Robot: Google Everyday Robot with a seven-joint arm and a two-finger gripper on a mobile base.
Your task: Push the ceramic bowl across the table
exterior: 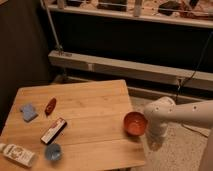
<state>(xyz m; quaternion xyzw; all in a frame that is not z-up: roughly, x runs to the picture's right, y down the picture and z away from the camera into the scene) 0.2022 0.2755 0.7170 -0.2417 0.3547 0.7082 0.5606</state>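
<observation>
The ceramic bowl is orange-red and glossy and sits upright at the right edge of the wooden table, near the front right corner. My white arm reaches in from the right, beyond the table's edge. The gripper is at its end, just right of the bowl and close to its rim; I cannot tell whether it touches the bowl.
On the left half of the table lie a blue pad, a small dark red elongated object, a black-and-red packet, a blue translucent cup and a white bottle. A metal rail runs behind the table.
</observation>
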